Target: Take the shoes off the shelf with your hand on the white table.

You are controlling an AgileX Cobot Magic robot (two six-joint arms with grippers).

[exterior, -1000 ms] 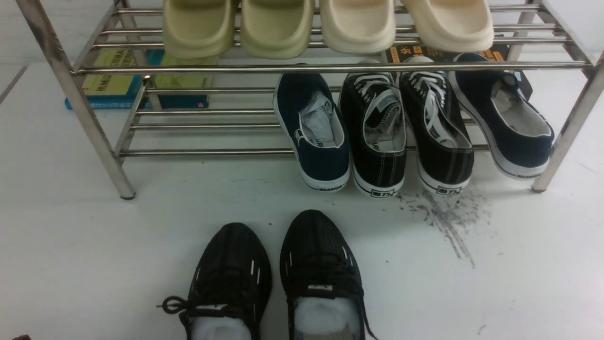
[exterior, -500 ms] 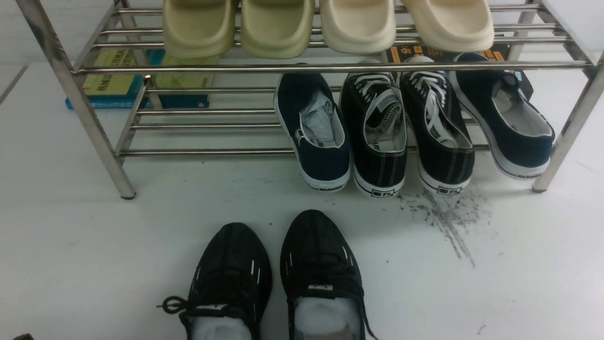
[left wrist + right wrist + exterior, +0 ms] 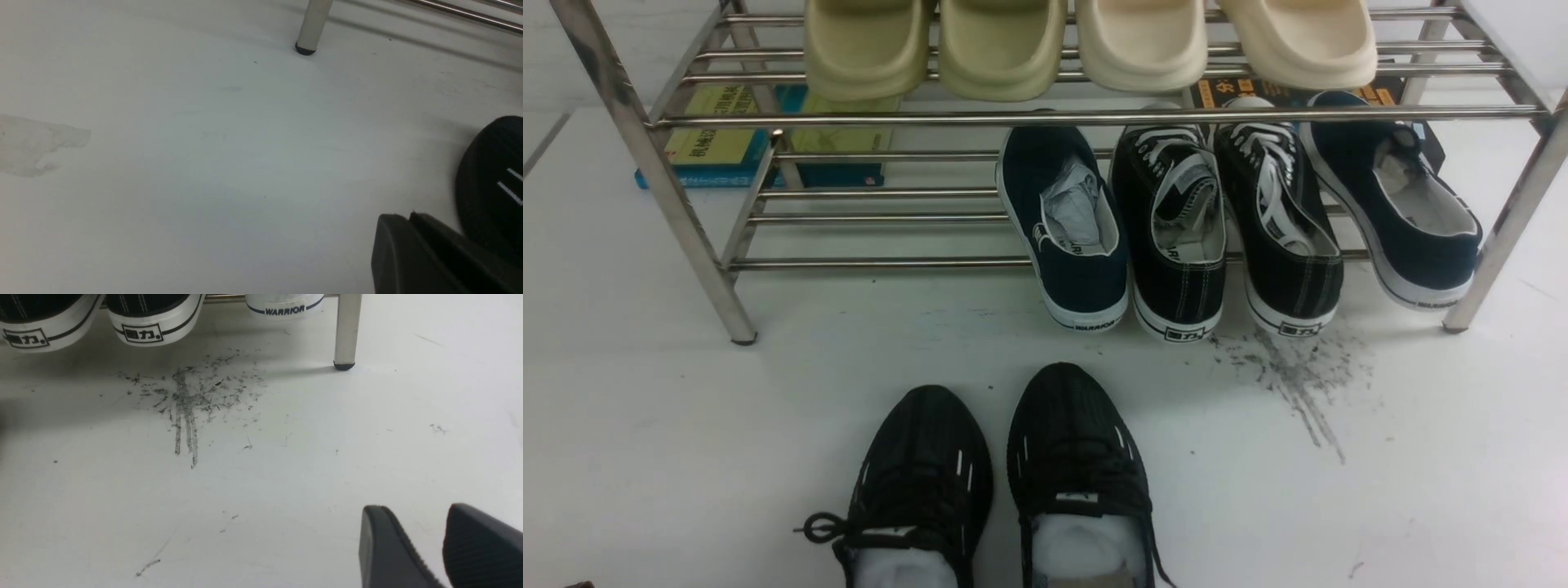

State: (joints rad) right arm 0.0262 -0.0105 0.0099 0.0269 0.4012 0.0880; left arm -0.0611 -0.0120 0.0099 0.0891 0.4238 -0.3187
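The white table (image 3: 654, 425) is spreading flat across the whole scene, and a patch of dark scuff marks (image 3: 1294, 371) is marring it toward the right, just in front of the shelf (image 3: 1094, 116). The shelf, a two-tier rack of shiny chrome tubes, is standing at the far side with its angled legs resting on the table. Its upper tier is carrying four beige foam slippers (image 3: 1086, 45) in a row. Its lower tier is holding two navy canvas sneakers (image 3: 1066, 229) and, between them, two black canvas sneakers (image 3: 1233, 237), all with their white-soled heels pointing toward the near side; the left half of that tier is lying bare. Behind the shelf at the left, a yellow and blue book (image 3: 727, 139) is lying on the table. The shoes (image 3: 1005, 490), the all-black knit pair stuffed with white paper, are sitting side by side on the table at the near edge, well apart from the shelf, toes pointing to it. The left gripper (image 3: 410, 220) is hovering low beside the toe of one black shoe, its fingers pressed together and grasping nothing. The right gripper (image 3: 412, 522) is hanging over bare table near the scuff marks, fingers slightly parted and empty.
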